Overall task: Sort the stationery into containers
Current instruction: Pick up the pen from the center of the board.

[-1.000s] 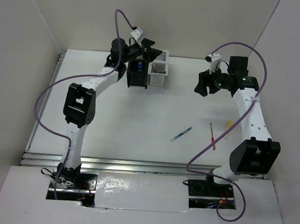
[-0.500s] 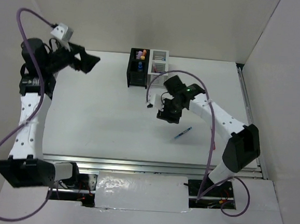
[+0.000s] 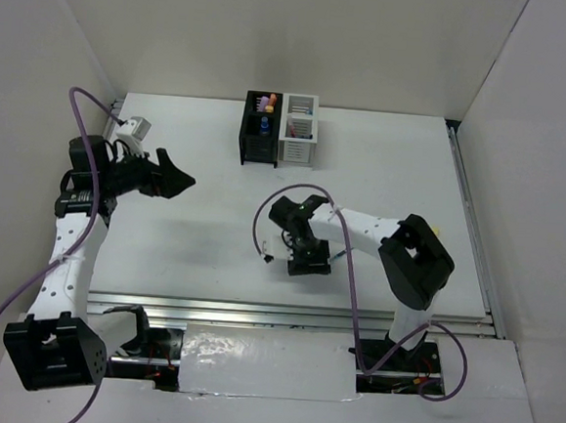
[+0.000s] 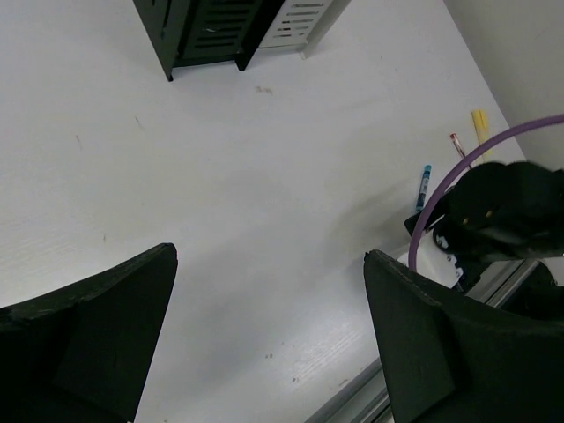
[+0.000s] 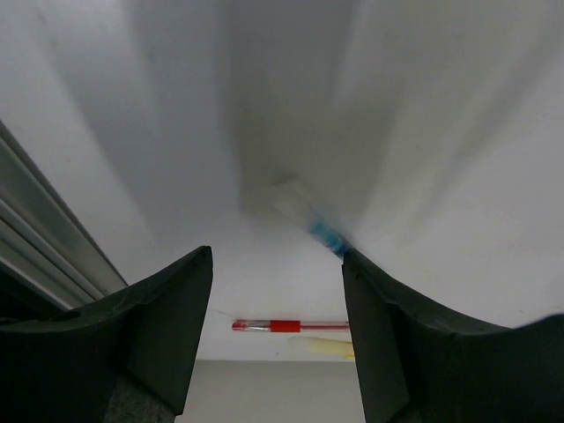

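Right wrist view: right fingers (image 5: 159, 326) spread, empty, blue pen (image 5: 310, 218) ahead; left fingers (image 4: 97, 326) wide, empty.

Dim uneven light; motion-blurred pen (image 5: 308, 220)

The left arm (image 3: 69, 253) stands tall along the left side. Its wrist is bent so that the left gripper (image 3: 189, 179) points right, jaws spread wide. The right arm (image 3: 360, 227) folds low and reaches left to the near middle, with the right gripper (image 3: 310, 266) aimed downward, jaws parted.
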Controlling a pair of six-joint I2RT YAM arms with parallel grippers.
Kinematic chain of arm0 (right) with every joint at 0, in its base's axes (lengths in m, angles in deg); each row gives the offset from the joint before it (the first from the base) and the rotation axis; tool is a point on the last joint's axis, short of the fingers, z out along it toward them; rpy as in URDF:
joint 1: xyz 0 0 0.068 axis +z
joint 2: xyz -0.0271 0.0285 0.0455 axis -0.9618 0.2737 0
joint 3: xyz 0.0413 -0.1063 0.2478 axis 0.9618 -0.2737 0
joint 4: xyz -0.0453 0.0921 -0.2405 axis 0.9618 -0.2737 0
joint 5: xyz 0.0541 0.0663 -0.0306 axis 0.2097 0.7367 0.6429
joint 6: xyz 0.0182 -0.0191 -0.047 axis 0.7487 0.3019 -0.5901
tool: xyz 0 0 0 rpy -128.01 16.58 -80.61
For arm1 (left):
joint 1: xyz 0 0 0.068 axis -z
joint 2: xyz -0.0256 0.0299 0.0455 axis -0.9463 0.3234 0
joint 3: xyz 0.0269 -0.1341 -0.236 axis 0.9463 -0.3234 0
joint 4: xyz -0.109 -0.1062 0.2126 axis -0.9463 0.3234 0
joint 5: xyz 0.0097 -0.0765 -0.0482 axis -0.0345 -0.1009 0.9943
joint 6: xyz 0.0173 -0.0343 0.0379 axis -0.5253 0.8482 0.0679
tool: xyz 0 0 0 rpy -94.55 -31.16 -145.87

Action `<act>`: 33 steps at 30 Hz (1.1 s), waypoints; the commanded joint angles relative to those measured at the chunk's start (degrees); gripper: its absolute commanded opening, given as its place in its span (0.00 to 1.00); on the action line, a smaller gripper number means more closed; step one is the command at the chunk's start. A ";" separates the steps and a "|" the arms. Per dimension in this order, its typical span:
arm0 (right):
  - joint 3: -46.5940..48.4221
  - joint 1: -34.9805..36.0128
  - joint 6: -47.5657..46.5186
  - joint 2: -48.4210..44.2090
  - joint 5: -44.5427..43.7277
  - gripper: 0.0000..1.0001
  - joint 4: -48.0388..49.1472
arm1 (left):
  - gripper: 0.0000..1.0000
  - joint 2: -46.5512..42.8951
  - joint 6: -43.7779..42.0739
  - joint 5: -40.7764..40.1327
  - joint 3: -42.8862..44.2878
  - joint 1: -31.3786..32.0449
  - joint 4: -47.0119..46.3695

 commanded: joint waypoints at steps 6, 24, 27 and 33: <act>-6.99 4.08 0.61 -1.38 -4.19 0.70 6.14 | 0.99 1.74 4.40 1.41 0.92 0.59 -4.50; -9.27 5.14 -5.27 2.58 -10.78 0.61 12.63 | 0.99 1.92 4.40 -0.44 0.83 2.34 -5.91; -10.94 4.79 -6.77 3.46 -12.10 0.58 14.49 | 0.99 2.09 4.31 -0.53 0.92 2.35 -5.74; -12.00 4.52 -8.53 4.78 -11.84 0.41 16.24 | 0.99 2.27 4.13 -0.97 1.45 2.43 -5.65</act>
